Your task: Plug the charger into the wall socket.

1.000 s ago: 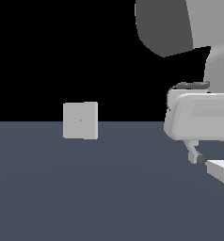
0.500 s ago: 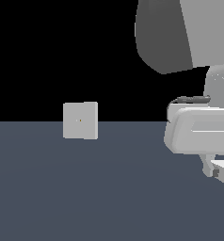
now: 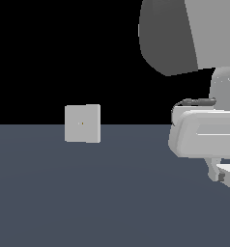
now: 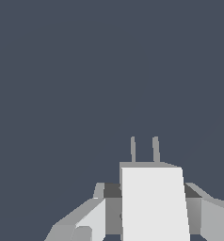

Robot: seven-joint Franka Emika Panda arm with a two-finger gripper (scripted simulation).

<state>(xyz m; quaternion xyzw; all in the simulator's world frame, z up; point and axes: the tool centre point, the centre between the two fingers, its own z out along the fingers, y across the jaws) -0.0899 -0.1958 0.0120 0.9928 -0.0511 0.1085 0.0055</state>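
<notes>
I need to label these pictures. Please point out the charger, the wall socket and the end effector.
charger [image 4: 154, 202]: wrist view, middle of its pale face.
wall socket [image 3: 82, 123]: exterior view, centre of the plate.
end effector [image 3: 222, 174]: exterior view, between the fingertips.

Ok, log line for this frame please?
phase: grasping | gripper: fingers flanking charger, closure unclear | prongs: free | wall socket: upright, far off, unplugged

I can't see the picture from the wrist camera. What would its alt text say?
A light-grey charger with two thin prongs sits between the gripper's two fingers, one on each side of it. Behind is only a plain dark blue-grey floor.
</notes>
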